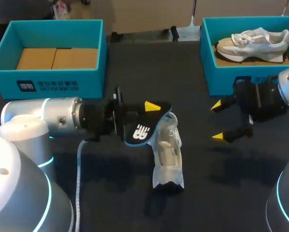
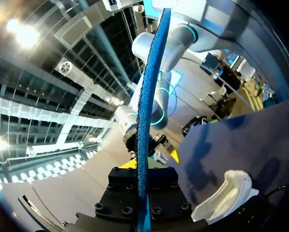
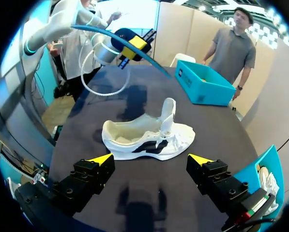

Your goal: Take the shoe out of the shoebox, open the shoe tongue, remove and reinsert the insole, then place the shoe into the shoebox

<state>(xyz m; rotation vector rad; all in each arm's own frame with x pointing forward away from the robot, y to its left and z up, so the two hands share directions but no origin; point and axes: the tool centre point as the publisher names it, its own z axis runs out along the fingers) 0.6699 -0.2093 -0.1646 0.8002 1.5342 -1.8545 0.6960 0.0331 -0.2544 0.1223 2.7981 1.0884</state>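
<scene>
Upright white shoe (image 1: 167, 154), dark insole (image 1: 140, 131) aloft

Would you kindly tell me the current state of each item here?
shoe: upright on table, tongue lifted, insole out.
insole: clamped in left gripper, off the table.
right gripper: open, empty.
left shoebox: open, no shoe.
right shoebox: open, holding second shoe.

The dark worktop (image 1: 217, 198) carries everything. At its far right corner stands a teal box (image 1: 220, 80) with an open top. A pale grey and white sneaker (image 1: 253, 44) lies inside it, white laces showing.
</scene>
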